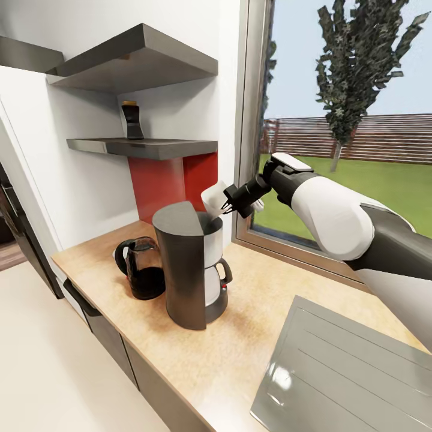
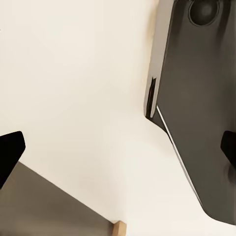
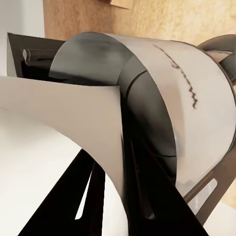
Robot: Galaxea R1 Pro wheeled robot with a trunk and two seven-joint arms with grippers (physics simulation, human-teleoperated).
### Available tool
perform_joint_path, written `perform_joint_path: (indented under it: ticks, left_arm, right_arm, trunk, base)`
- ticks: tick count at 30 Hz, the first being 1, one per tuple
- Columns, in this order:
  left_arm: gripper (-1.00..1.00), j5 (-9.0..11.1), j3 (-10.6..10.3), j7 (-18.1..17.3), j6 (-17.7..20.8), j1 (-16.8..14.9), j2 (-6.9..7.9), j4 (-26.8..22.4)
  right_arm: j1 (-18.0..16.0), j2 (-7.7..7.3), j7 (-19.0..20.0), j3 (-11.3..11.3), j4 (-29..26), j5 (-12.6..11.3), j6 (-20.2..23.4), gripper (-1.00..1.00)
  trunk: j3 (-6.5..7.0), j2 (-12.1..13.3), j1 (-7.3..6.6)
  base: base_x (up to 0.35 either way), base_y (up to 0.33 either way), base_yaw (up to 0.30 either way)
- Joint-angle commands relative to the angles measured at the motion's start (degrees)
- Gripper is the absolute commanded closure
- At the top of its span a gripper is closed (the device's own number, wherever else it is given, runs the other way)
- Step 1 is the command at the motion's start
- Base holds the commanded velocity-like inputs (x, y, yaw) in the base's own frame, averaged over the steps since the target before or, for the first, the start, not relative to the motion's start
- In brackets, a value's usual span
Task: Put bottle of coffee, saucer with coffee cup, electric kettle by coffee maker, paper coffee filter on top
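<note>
- Above the coffee maker (image 1: 191, 270), the right pincer (image 1: 231, 206) grasps the filter (image 1: 214, 197).
- Step: setting it on top.
- Next, probably: lower, then release.
- Left pincer (image 2: 118, 152): released, idle.

A window (image 1: 336, 120) shows a tree (image 1: 354, 60), lawn (image 1: 384, 180) and fence (image 1: 372, 138).

coffee maker (image 1: 191, 264) upright mid-countertop (image 1: 240, 336) | kettle (image 1: 141, 267) touching beside, toward wall corner | filter (image 1: 214, 198) above maker's top | bottle (image 1: 131, 120) on shelf (image 1: 144, 146)
</note>
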Motion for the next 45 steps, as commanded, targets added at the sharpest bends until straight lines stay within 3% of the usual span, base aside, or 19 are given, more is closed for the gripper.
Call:
perform_joint_path:
  ticks: [1,29,30,45]
  left_arm:
    - [-1.0,-0.4,0.4,0.2,-0.2,-0.1,0.01,0.2]
    - [-1.0,-0.4,0.4,0.2,-0.1,-0.1,0.01,0.2]
    - [-1.0,-0.4,0.4,0.2,-0.1,-0.1,0.01,0.2]
    - [-1.0,-0.4,0.3,0.2,-0.2,-0.1,-0.08,0.2]
  right_arm:
    - [0.0,0.02,-0.5,-0.5,-0.1,0.1,0.1,1.0]
    - [0.2,0.02,-0.5,-0.5,-0.3,0.1,0.1,1.0]
    - [0.2,0.02,-0.5,-0.5,-0.3,0.1,0.1,-1.0]
    - [0.2,0.02,-0.5,-0.5,-0.4,0.1,0.1,-1.0]
  trunk:
    - [-0.13,-0.1,0.04]
    - [-0.13,-0.1,0.04]
    - [-0.13,-0.1,0.04]
    - [-0.13,-0.1,0.04]
  base:
    - [0.0,0.0,0.0]
    - [-0.018,0.025,0.0]
    - [0.0,0.0,0.0]
    - [0.0,0.0,0.0]
